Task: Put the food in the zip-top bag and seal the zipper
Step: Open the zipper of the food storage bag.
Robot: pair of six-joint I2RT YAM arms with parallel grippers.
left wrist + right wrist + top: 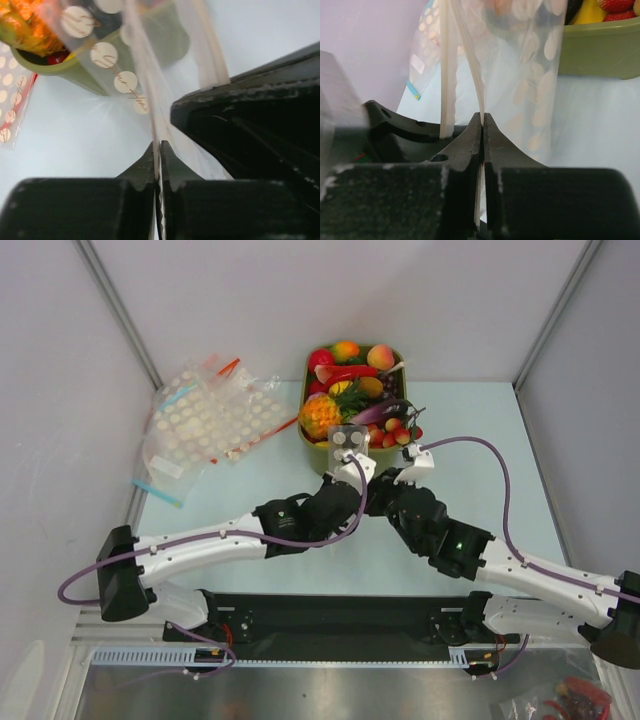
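Observation:
The zip-top bag [348, 439] is clear with white dots and hangs between my two grippers, just in front of the green bin [308, 448]. My left gripper [160, 144] is shut on one pale zipper strip [145, 70]. My right gripper [482, 115] is shut on the other strip [472, 60], so the two sides of the mouth stand apart. In the top view the left gripper [352, 464] and right gripper [412, 462] sit side by side. The food stays in the bin: a pineapple [320, 416], red berries [390, 436] and a purple piece [375, 412].
A heap of dotted clear bags [215, 420] with red and blue strips lies at the back left on the pale blue table [250, 480]. Grey walls close in on both sides. The bin's wall [600, 50] is close in front of the right gripper.

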